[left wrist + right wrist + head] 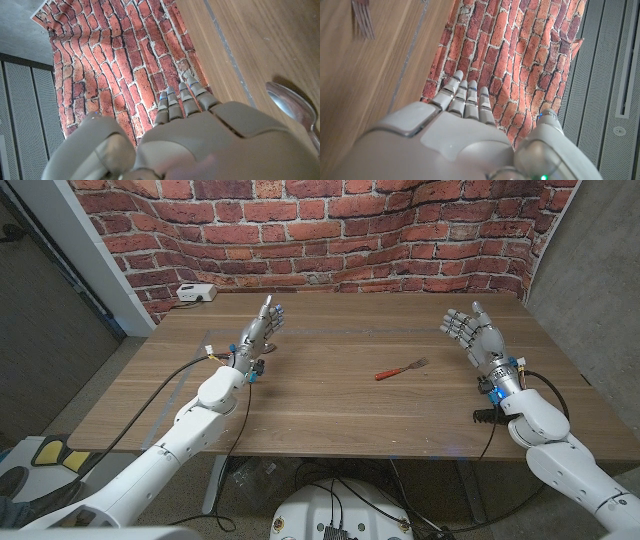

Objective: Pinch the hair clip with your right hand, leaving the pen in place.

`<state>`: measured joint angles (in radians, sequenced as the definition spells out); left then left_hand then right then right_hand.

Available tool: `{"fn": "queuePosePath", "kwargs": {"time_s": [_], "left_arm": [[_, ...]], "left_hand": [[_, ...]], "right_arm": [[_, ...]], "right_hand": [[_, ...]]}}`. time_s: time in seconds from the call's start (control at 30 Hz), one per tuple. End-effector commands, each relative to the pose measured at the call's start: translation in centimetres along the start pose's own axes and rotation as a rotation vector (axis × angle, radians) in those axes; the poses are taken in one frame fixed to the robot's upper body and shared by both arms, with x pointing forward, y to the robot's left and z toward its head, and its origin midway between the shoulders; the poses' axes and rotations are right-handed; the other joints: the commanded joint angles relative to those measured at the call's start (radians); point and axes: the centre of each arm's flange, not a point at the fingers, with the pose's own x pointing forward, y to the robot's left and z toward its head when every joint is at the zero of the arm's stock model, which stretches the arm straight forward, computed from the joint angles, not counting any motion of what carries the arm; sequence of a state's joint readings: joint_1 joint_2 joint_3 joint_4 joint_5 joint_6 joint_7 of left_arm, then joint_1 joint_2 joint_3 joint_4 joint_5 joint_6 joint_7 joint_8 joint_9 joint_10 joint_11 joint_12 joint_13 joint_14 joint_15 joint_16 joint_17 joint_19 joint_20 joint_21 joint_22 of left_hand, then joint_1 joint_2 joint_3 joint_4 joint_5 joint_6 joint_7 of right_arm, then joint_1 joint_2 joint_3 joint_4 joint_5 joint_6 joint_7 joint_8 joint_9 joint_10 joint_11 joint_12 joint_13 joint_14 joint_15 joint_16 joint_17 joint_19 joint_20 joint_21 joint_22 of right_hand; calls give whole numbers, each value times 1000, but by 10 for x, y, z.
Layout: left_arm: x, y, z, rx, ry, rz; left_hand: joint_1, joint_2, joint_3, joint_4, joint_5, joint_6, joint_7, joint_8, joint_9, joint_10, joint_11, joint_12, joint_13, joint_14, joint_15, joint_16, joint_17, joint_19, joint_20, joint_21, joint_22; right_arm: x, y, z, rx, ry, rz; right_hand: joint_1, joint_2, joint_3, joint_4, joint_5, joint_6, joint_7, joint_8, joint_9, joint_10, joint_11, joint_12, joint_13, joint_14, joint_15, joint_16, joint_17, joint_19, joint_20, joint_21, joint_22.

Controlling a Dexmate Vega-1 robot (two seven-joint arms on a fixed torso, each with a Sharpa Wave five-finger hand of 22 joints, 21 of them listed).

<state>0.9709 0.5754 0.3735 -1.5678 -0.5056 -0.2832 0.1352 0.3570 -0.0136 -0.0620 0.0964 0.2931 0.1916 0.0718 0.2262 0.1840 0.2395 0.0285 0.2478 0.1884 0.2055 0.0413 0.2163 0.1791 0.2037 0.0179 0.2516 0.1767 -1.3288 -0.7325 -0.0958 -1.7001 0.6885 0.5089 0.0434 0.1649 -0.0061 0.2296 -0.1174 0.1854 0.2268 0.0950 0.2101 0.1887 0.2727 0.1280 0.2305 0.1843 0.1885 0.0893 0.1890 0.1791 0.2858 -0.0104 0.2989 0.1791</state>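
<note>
A fork (400, 369) with a red handle and metal tines lies on the wooden table (330, 410), right of the middle. Its tines (362, 22) show in the right wrist view. My right hand (475, 332) stands upright to the fork's right, well apart from it, fingers straight and holding nothing. My left hand (262, 328) stands upright at the table's left, fingers straight and together, also holding nothing. A metal spoon bowl (295, 107) lies on the wood right beside my left hand (200, 140).
A small white box (195, 293) sits at the table's far left corner against the brick wall (330, 230). Cables (170, 380) run along my left arm. Bare wood lies between the two hands around the fork.
</note>
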Motion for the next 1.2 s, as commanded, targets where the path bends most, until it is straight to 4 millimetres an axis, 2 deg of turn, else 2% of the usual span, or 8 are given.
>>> {"fn": "queuePosePath", "kwargs": {"time_s": [0.03,0.47,0.83,1.2], "left_arm": [[-2,-3,8,-3,-15,17],[-3,-10,11,28,7,-3],[-14,-11,13,40,20,17],[-8,-16,18,43,12,8]], "left_hand": [[7,1,1,-1,-1,6,1,4,2,13,-5,-2,4,1,-3,-6,2,10,1,1,1],[12,4,0,-3,-3,17,2,5,2,19,-7,-5,4,9,-5,-8,3,17,1,0,1],[17,7,0,-4,-3,19,1,2,2,24,-8,-6,4,16,-3,-8,3,19,3,-2,1],[22,11,1,-5,-5,26,3,2,2,31,-6,-7,4,22,-2,-9,3,22,6,-4,1]], "right_arm": [[-25,-6,9,-30,-8,-20],[-59,-4,15,-37,15,-47],[-81,-10,24,-59,30,-68],[-104,-18,31,-67,34,-93]], "right_hand": [[11,2,1,-5,4,-9,3,-4,2,7,1,3,1,10,-4,3,2,9,0,0,3],[17,4,2,-8,3,-9,4,-5,2,12,-1,3,2,14,-5,3,2,16,0,-1,3],[19,4,3,-9,3,-10,5,-7,2,13,-3,3,2,17,-6,2,2,19,-1,-3,3],[21,4,2,-10,2,-6,3,-6,2,16,-2,2,2,20,-7,2,2,25,-2,-4,3]]}}
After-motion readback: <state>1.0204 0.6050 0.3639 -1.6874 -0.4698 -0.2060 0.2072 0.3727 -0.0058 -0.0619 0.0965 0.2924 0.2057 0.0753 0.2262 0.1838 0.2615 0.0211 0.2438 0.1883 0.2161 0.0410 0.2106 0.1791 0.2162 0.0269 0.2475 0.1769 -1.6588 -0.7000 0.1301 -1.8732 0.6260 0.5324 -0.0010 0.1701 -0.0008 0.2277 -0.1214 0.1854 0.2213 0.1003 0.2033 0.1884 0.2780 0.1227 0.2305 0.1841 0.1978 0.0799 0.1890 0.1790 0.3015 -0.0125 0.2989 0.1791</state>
